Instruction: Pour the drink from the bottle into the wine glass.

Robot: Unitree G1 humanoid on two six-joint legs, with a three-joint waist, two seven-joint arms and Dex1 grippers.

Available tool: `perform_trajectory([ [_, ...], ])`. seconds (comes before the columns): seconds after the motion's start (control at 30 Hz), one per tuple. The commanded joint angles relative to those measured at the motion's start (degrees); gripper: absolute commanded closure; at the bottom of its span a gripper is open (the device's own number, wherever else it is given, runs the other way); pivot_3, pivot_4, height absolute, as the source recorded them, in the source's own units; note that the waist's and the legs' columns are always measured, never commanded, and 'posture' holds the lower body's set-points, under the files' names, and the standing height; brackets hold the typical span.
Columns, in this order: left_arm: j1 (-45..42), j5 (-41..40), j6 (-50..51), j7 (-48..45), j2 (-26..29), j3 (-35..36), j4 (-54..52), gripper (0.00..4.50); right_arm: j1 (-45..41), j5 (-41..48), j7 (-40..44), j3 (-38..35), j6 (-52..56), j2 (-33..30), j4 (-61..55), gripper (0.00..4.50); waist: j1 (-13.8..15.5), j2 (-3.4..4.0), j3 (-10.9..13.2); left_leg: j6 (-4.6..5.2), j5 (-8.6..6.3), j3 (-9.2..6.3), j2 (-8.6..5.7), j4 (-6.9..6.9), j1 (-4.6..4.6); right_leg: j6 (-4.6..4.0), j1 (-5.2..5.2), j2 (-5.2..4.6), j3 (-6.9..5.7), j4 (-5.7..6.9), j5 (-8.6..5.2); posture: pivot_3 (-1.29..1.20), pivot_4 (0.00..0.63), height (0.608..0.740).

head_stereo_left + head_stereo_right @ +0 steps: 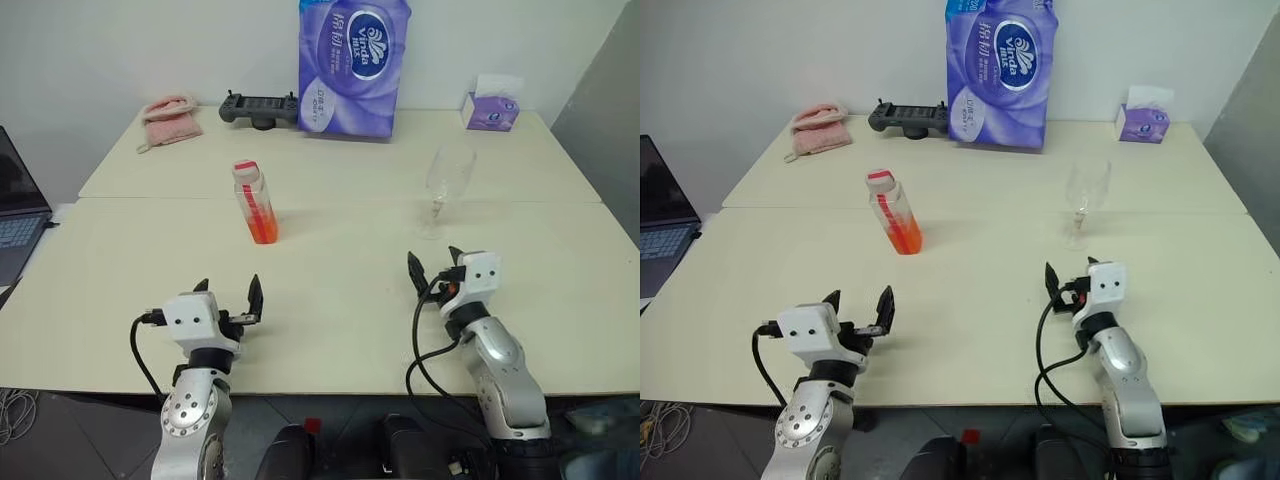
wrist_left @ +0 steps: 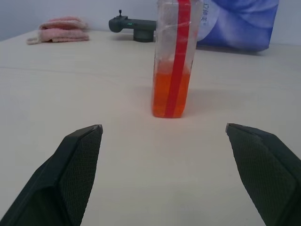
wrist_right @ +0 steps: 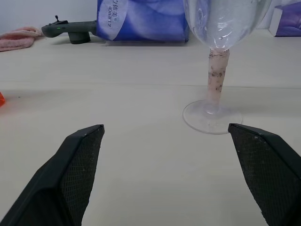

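Note:
The bottle (image 1: 255,205) stands upright on the cream table (image 1: 340,300), left of centre, capped in white and red, its lower part holding the orange-red drink (image 1: 262,228). The clear, empty wine glass (image 1: 447,180) stands to the right of it. My left gripper (image 1: 229,290) is open near the table's front edge, pointing at the bottle (image 2: 174,61) from a short way off, with nothing between its fingers. My right gripper (image 1: 433,258) is open too, just short of the wine glass (image 3: 217,70), whose foot lies ahead of its fingers.
Along the back of the table are a pink cloth (image 1: 168,118), a black controller (image 1: 260,108), a purple pack of tissue rolls (image 1: 352,65) and a small purple tissue box (image 1: 490,108). A laptop (image 1: 15,210) sits off the table's left edge.

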Motion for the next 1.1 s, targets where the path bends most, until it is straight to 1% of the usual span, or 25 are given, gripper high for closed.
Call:
perform_trajectory([
  [0.03, -0.74, 0.51, 0.02, 0.54, -0.20, -0.39, -1.29, 0.03, -0.24, 0.87, 0.45, -0.02, -0.19, -0.06, -2.83, 0.00, 0.00, 0.00, 0.00, 0.00, 0.00, 0.00, 0.00, 0.00, 0.00, 0.00, 0.00, 0.00, 0.00, 0.00, 0.00, 0.00, 0.150, 0.740],
  [0.17, -1.32, -0.81, -0.76, 0.00, -0.96, -0.15, -0.22, 0.03, -0.06, 1.23, 2.51, 1.17, -0.03, -0.94, -3.43, 0.00, 0.00, 0.00, 0.00, 0.00, 0.00, -0.01, 0.00, -0.02, -0.01, 0.00, 0.00, 0.00, -0.01, -0.01, 0.00, 0.00, 0.150, 0.740],
  [0.23, -1.94, -0.13, -1.08, -0.39, -0.47, -0.33, 0.13, 0.03, -0.52, 1.51, 5.04, 2.64, 0.12, -2.07, -3.80, 0.00, 0.00, 0.00, 0.00, 0.00, 0.00, 0.00, 0.00, -0.01, -0.01, 0.00, 0.00, 0.00, 0.00, -0.01, 0.00, 0.00, 0.150, 0.740],
  [0.33, -3.81, 1.08, -0.65, 0.03, 0.13, -0.18, 1.10, 0.03, -3.22, 3.24, 11.33, 5.84, 1.53, -4.76, -5.00, 0.00, -0.02, 0.00, 0.00, 0.00, 0.00, -0.01, 0.00, 0.00, 0.00, 0.00, 0.00, 0.00, -0.02, 0.01, 0.00, 0.00, 0.150, 0.740],
  [0.43, -6.82, 1.41, -0.51, 0.05, 1.06, 0.53, 2.65, 0.03, -9.15, 5.62, 17.75, 8.61, 5.09, -7.78, -5.14, 0.00, -0.09, 0.00, 0.01, 0.00, 0.00, 0.00, 0.00, 0.01, 0.03, 0.00, 0.01, 0.02, -0.03, 0.02, 0.00, 0.00, 0.150, 0.740],
  [0.47, -8.59, 1.26, -0.15, 0.08, 1.49, 0.95, 3.45, 0.03, -12.60, 7.24, 19.62, 8.80, 7.08, -8.16, -4.38, 0.00, -0.09, -0.01, 0.01, 0.00, 0.00, 0.01, 0.00, 0.01, 0.03, 0.00, 0.00, 0.03, -0.03, 0.03, 0.01, 0.00, 0.150, 0.740],
  [0.6, -14.23, 0.44, 0.19, -0.26, 2.56, 2.23, 7.15, 0.03, -21.40, 10.57, 23.81, 8.87, 10.45, -8.51, -1.05, 0.00, -0.03, -0.02, 0.01, 0.01, 0.01, -0.08, 0.01, 0.01, 0.05, 0.00, 0.04, 0.07, -0.09, 0.04, 0.02, 0.00, 0.150, 0.740],
  [0.67, -17.56, 0.31, -0.40, -0.64, 3.24, 2.78, 9.95, 0.03, -24.88, 11.47, 25.32, 8.92, 11.22, -8.31, 0.77, 0.00, 0.01, -0.02, 0.01, 0.01, 0.00, -0.10, 0.00, 0.00, 0.04, -0.02, 0.05, 0.07, -0.09, 0.03, 0.03, 0.00, 0.150, 0.740],
  [0.77, -22.28, 0.11, -1.42, -1.12, 3.99, 3.37, 14.34, 0.03, -27.47, 11.67, 26.76, 9.15, 11.04, -8.21, 2.61, 0.00, 0.18, -0.03, 0.01, 0.00, 0.00, -0.11, -0.03, -0.01, -0.01, -0.13, 0.02, 0.04, -0.11, 0.01, 0.12, 0.00, 0.150, 0.740],
  [0.93, -28.66, 0.75, -3.74, -2.03, 5.38, 3.71, 21.83, 0.03, -28.73, 11.62, 27.71, 9.28, 10.42, -7.73, 3.88, 0.00, 0.13, -0.03, 0.01, 0.00, 0.00, -0.08, -0.06, -0.01, -0.03, -0.21, 0.00, 0.00, -0.08, 0.01, 0.20, 0.00, 0.150, 0.740],
  [1.1, -36.33, 1.62, -7.85, -2.34, 7.08, 4.47, 32.42, 0.03, -28.71, 11.19, 28.62, 9.52, 10.28, -8.07, 4.21, 0.00, 0.12, -0.03, 0.01, -0.02, 0.02, -0.12, -0.03, 0.01, -0.02, -0.22, -0.02, 0.03, -0.11, 0.06, 0.21, 0.00, 0.150, 0.740],
])
